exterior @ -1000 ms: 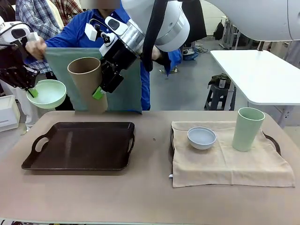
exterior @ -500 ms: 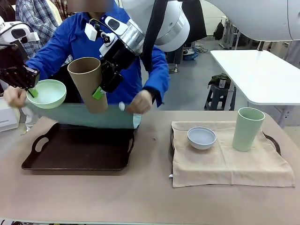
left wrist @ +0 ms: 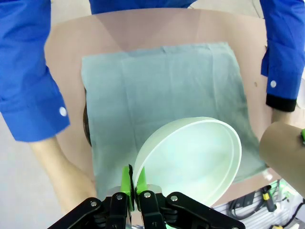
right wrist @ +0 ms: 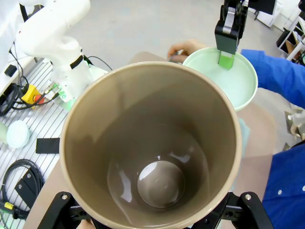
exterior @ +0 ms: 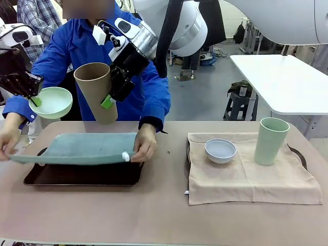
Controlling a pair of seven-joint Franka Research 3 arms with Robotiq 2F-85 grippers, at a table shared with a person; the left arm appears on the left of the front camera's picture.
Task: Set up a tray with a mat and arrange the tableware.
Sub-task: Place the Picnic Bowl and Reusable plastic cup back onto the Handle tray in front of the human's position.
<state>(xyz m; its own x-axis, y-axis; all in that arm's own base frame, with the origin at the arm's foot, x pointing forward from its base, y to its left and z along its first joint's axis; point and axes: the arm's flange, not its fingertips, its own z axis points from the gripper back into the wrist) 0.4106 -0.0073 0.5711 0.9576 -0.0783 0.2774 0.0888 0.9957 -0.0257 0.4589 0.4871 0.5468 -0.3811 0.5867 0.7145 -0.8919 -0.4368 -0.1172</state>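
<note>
My left gripper [exterior: 34, 99] is shut on the rim of a mint green bowl [exterior: 51, 102], held in the air at the left. In the left wrist view the bowl [left wrist: 190, 162] hangs above the mat [left wrist: 162, 95]. My right gripper [exterior: 108, 97] is shut on a tan-brown cup [exterior: 95, 89], tilted, above the tray. The cup's [right wrist: 152, 157] inside is bare. A person in blue holds a grey-green mat [exterior: 77, 147] by both ends, spread over the dark tray [exterior: 87, 175]. A pale blue-white bowl [exterior: 220, 150] and a pale green cup [exterior: 271, 141] stand at the right.
The right-hand bowl and cup rest on a beige cloth [exterior: 251, 179] over a second tray whose handle [exterior: 302, 156] shows. The person's hands [exterior: 145, 148] are at the mat's corners. A white table [exterior: 282, 82] stands beyond, at the right.
The person has brought the mat down from chest height and spread it over the dark tray. Both arms have held still with bowl and cup.
</note>
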